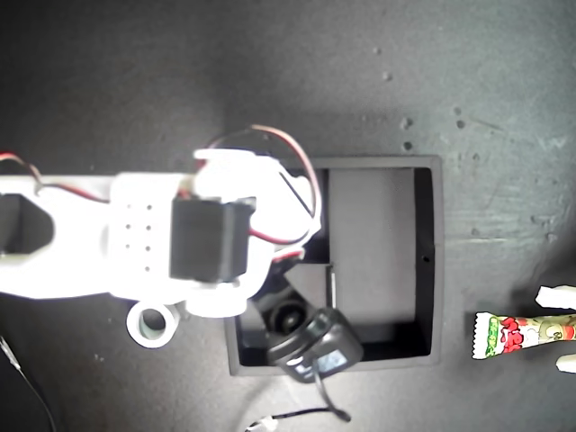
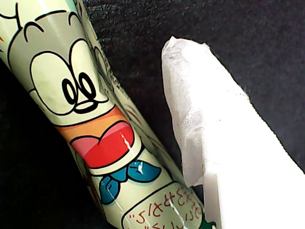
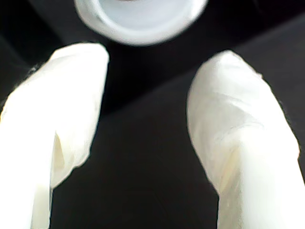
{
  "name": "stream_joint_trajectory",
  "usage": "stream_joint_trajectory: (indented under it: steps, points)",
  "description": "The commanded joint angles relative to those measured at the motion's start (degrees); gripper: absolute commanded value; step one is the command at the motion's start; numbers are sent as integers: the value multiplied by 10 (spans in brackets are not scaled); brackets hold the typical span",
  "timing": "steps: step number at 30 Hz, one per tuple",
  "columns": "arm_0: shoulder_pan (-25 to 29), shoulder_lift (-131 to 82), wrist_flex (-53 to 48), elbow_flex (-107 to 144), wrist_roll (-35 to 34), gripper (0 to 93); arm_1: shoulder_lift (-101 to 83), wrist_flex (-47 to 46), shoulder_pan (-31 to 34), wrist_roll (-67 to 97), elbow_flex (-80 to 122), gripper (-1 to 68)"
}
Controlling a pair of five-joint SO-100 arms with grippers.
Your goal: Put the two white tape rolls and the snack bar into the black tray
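Showing the snack bar [image 1: 524,334] at the exterior view's right edge, lying on the dark bench [image 1: 270,72] well apart from the black tray [image 1: 438,261]. The first gripper [image 1: 562,330] straddles its end, white fingers [image 2: 228,143] spread and released. One white tape roll [image 1: 153,324] rests on the bench just beside the tray's lower-left corner in the exterior view. The second gripper [image 3: 147,81] has its fingers released, holding nothing, with a white roll lying ahead of them.
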State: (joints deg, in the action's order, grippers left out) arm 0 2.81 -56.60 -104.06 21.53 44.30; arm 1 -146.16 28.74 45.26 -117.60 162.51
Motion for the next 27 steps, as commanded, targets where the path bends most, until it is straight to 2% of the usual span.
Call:
stream_joint_trajectory:
  steps: [1, 3, 5, 9, 11, 13, 19, 21, 24, 27]
  points:
    - [0, -179, -11, 67, 28, 128, -1, -18, -12, -4, 13, 245]
    - [6, -265, -11, 142, 84, 134, 1, -27, -17, -5, 25, 178]
    - [22, -342, -10, 219, 153, 138, 1, -31, -20, -7, 33, 141]
    - [83, -450, 9, 346, 246, 141, 1, -33, -30, -9, 47, 159]
    - [119, -470, 26, 383, 265, 138, -1, -34, -35, -16, 55, 130]
    - [148, -472, 36, 406, 279, 134, -7, -29, -40, -30, 61, 0]
    - [210, -411, 45, 415, 296, 132, -27, 63, -68, -127, 7, -4]
    - [228, -381, 47, 411, 299, 132, -65, 64, -71, -213, 18, -4]
    - [252, -338, 48, 405, 301, 135, -68, 69, -95, -244, -2, -5]
    - [271, -306, 52, 403, 306, 139, -68, 184, -129, -254, -83, -5]
